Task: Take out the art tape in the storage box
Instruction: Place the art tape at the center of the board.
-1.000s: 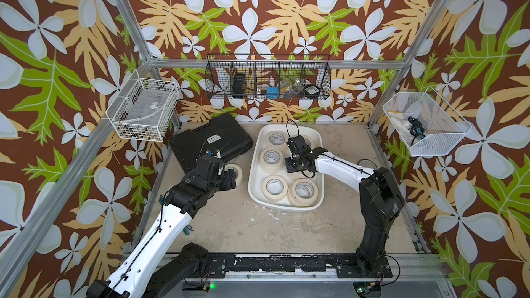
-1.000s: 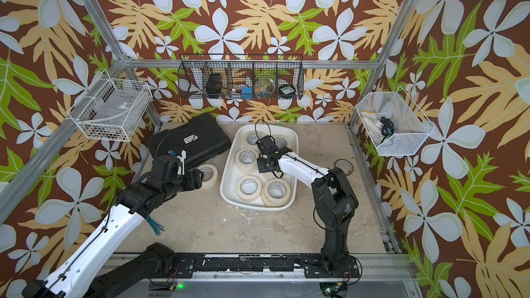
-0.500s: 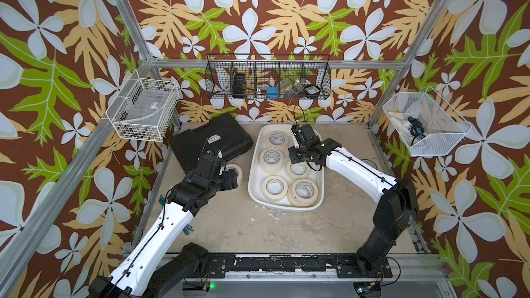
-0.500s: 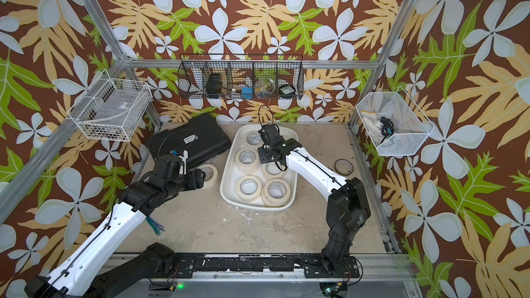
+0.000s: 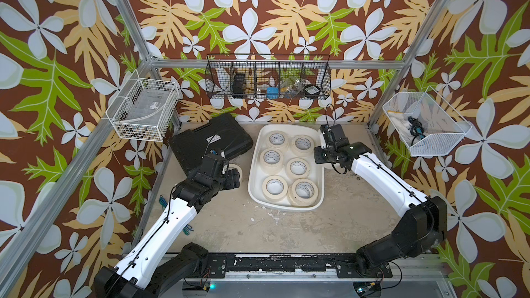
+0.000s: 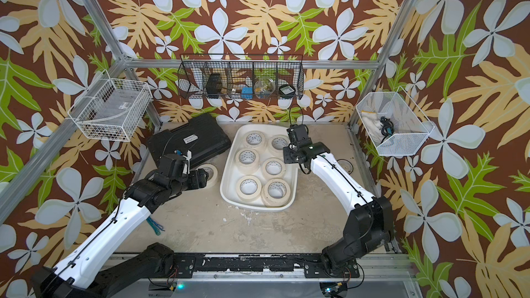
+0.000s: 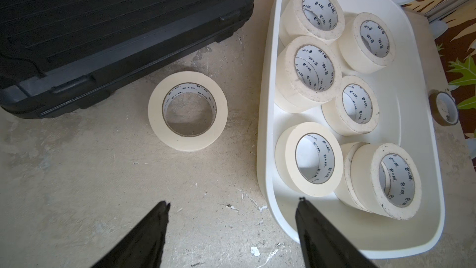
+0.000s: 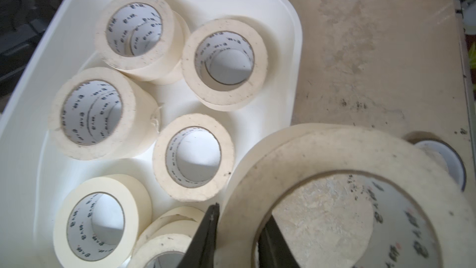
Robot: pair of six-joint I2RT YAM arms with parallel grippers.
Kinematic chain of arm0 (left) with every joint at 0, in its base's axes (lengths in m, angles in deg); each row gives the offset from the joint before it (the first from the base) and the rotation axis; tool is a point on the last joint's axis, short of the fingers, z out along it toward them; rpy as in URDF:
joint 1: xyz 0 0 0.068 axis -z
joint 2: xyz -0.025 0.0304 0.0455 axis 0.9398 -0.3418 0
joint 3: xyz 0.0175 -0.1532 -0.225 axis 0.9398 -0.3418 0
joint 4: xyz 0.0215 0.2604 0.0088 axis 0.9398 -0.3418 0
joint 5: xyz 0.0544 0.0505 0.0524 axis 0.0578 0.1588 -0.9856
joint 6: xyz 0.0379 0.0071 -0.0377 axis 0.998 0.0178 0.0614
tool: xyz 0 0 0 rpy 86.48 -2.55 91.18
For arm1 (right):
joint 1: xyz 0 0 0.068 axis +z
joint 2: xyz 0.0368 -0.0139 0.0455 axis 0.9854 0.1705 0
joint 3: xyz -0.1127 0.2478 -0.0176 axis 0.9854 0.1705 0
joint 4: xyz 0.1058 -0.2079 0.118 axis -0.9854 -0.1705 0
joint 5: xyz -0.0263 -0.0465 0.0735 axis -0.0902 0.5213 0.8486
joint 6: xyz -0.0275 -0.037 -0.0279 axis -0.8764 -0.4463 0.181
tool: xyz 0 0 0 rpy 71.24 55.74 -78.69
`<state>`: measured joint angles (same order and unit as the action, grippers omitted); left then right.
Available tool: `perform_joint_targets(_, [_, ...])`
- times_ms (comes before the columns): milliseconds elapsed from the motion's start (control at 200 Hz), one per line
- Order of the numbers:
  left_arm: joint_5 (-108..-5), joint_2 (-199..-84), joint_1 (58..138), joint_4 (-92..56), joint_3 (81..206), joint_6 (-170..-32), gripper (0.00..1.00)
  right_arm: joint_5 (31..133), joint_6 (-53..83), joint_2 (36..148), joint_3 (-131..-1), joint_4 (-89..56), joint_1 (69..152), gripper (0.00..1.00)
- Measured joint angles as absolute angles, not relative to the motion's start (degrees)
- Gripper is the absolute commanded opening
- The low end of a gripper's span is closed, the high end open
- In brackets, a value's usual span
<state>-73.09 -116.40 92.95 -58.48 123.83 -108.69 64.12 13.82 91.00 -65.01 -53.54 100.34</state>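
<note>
Right wrist view: the right gripper (image 8: 242,212) pinches one tape roll (image 8: 334,148) beside the box (image 8: 297,47). The left gripper (image 7: 233,202) is wide open over the floor (image 7: 77,176), near a loose roll (image 7: 157,114). Other rolls (image 7: 289,73) sit in the box.

Right wrist view: the cream-beige masking tape roll (image 8: 347,150) pinched by my right gripper (image 8: 242,228) is blurred and cut off by the frame's edge, and it half-hides a dark-rimmed tape ring (image 8: 444,155). Both top views: my left arm (image 6: 126,219) covers part of the loose cream tape roll (image 6: 212,177), and the core print (image 5: 277,139) is too small for me to read.
</note>
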Motion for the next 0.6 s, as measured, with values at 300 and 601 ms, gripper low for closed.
perform_joint_targets(300, [-72.2,-116.9,93.0,-58.0,123.3,-109.0,0.81,66.7,13.6,89.4,-55.6,-49.8,93.8,0.17])
perform_joint_targets(601, [-71.4,-116.6,93.0,-58.0,122.9,-109.1,0.81,68.7,13.9,94.6,-51.2,-44.3,92.1,0.18])
